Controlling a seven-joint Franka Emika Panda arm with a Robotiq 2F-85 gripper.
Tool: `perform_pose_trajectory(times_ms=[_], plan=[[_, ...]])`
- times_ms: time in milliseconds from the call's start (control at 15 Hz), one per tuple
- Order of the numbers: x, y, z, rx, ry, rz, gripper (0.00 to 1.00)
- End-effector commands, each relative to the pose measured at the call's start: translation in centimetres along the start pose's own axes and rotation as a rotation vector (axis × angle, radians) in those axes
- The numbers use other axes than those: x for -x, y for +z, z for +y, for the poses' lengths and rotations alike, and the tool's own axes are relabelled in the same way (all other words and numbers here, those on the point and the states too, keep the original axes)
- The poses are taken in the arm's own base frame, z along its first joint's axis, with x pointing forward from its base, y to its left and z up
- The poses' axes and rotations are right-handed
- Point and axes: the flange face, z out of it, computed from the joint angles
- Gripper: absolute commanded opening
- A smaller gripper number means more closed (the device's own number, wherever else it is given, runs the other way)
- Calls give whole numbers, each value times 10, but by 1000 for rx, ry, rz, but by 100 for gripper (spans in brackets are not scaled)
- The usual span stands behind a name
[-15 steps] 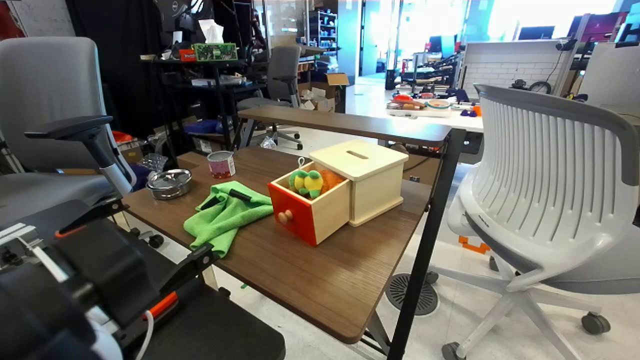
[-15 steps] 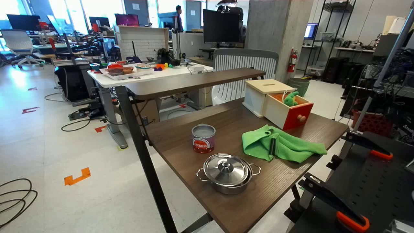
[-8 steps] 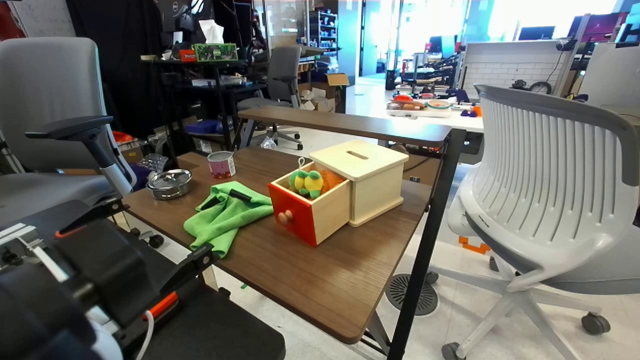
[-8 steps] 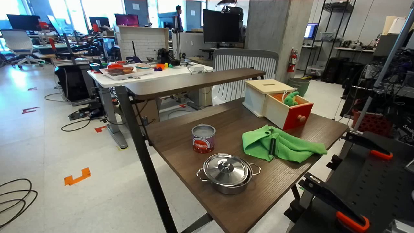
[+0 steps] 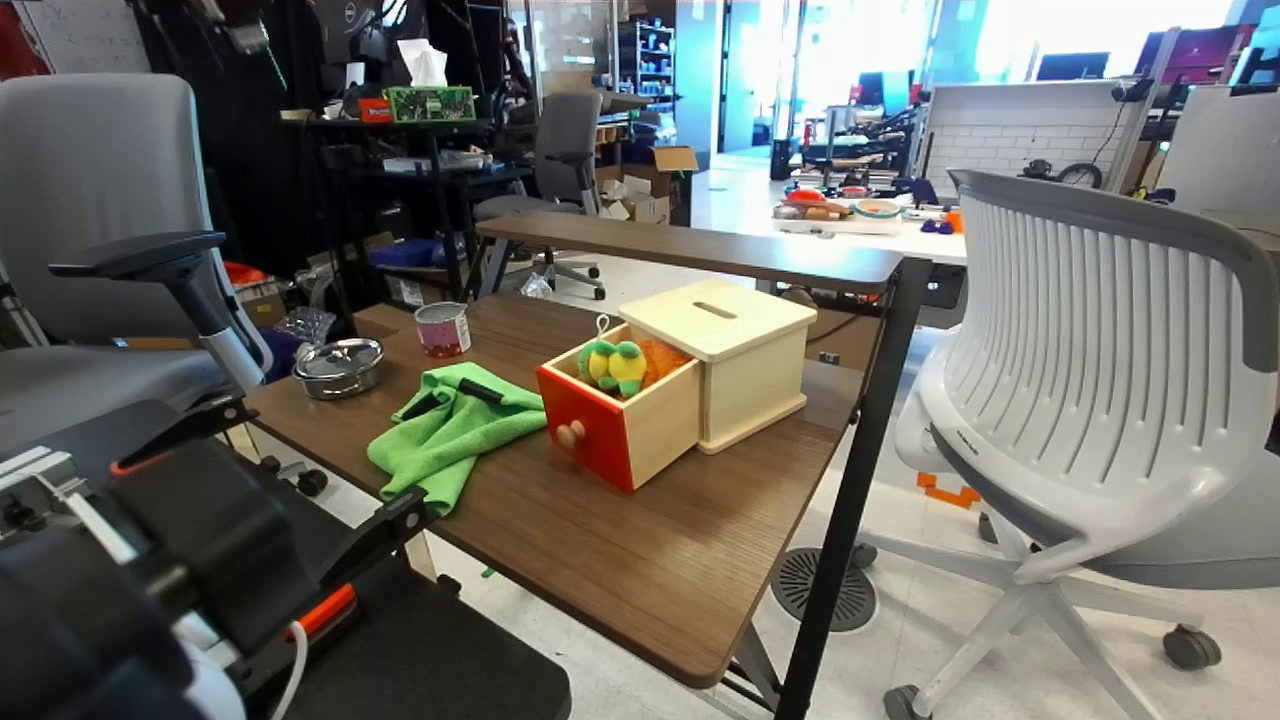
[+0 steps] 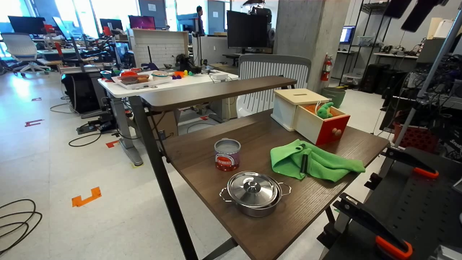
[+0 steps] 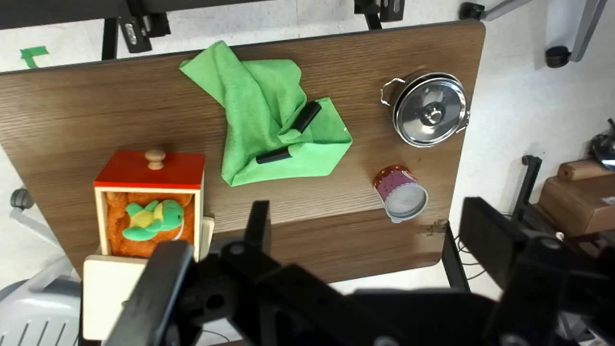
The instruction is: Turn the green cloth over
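1. Two black stubs (image 7: 307, 116) poke from the crumpled green cloth (image 7: 262, 113), well below the gripper (image 6: 401, 21).
2. Down there too: a lidded pot (image 7: 429, 111), a can (image 7: 399, 192) and, just beside the cloth, a wooden box (image 5: 755, 385).
3. The gripper is spread wide, cut off in an exterior view.
4. Whether the stubs join under the folds, I can't tell.
5. A pale chair (image 5: 1090, 340) stands near the brown bench (image 5: 640, 560).
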Motion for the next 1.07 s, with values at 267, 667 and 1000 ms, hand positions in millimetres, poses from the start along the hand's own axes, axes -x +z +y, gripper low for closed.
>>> perform_pose_trajectory(times_ms=[267,667,1000], plan=[[-2,125,-20,26,262,-23,100],[18,198,-4,74,432,-101,100],[-5,225,11,55,577,-141,100]])
